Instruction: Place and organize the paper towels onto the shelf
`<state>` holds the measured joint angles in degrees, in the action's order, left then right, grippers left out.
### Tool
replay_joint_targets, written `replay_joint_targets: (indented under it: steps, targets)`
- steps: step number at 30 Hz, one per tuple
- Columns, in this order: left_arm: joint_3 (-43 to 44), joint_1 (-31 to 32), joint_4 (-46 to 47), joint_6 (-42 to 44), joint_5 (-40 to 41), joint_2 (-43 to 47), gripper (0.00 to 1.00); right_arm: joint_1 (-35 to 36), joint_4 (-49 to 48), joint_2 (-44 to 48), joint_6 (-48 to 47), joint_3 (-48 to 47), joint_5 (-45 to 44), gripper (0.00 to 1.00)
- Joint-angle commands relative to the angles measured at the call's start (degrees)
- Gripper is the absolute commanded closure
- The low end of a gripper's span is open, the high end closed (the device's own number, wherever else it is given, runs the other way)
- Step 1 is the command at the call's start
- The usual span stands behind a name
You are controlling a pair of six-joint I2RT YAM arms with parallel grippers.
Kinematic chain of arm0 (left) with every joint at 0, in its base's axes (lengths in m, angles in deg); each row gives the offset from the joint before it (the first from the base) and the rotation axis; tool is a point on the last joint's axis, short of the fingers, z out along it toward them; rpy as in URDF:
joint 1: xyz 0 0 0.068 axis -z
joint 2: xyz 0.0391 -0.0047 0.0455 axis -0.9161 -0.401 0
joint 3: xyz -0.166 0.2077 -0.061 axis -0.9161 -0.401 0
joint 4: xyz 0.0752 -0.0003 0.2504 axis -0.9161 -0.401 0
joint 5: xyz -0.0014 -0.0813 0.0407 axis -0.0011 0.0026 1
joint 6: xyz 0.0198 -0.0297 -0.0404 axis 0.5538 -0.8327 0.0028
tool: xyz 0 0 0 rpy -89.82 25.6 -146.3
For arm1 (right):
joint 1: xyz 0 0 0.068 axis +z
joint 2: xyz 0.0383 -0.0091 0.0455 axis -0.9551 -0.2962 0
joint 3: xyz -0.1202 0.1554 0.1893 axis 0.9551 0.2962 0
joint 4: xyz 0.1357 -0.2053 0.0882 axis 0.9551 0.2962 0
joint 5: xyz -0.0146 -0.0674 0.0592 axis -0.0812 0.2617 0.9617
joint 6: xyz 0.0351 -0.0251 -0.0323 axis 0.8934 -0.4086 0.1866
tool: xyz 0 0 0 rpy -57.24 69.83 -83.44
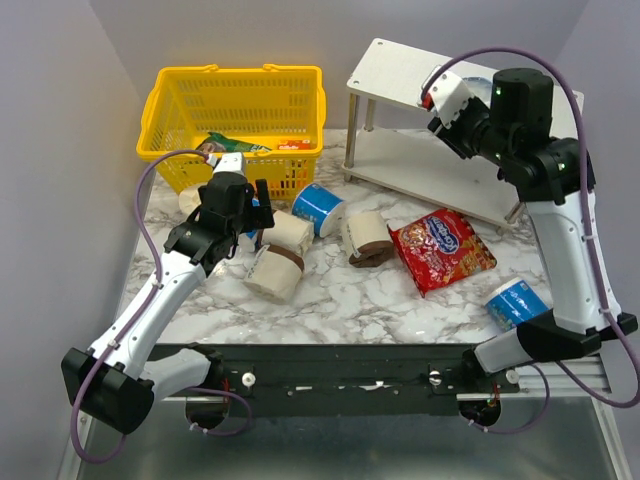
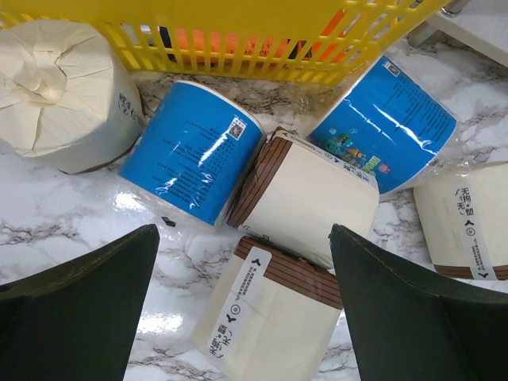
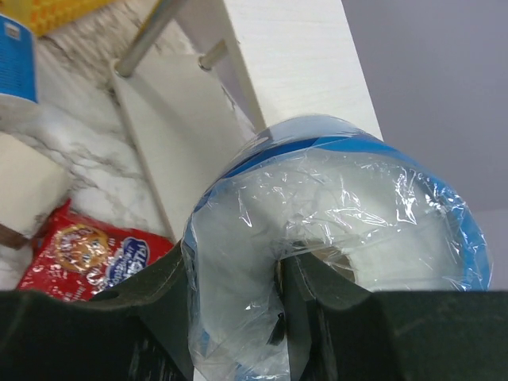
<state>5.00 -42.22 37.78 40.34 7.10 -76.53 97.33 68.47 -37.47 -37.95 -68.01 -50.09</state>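
Right gripper (image 3: 238, 294) pinched one blue-wrapped roll (image 3: 341, 206) over the upper board of the shelf (image 1: 395, 70). It would best be set upright against a back corner, leaving room for rows. Left gripper (image 2: 244, 238) hung with fingers spread over rolls on the table beside the basket (image 1: 180, 110). Counted: four blue rolls, four cream rolls (image 2: 305, 198), one snack bag (image 1: 440, 250).

Bright, even light; glare on blue-wrapped roll (image 3: 357, 206).
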Motion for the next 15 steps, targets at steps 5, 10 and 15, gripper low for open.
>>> replay_joint_targets:
  steps: [5, 10, 15]
  targets:
    - [-0.41, 0.73, 0.79, -0.49, -0.47, -1.07, 0.01, -7.33, 0.23, -3.83, -4.48, -4.91, -3.93, 0.69]
    - [-0.24, 0.82, 0.79, -0.4, -0.73, -0.81, 0.01, -10.49, 0.76, -4.89, -4.48, -5.96, -4.29, 0.68]
    - [-0.33, 0.82, 0.97, -0.4, -0.73, -0.46, 0.01, -12.78, -1.69, -5.33, -4.74, -5.61, -1.92, 0.64]
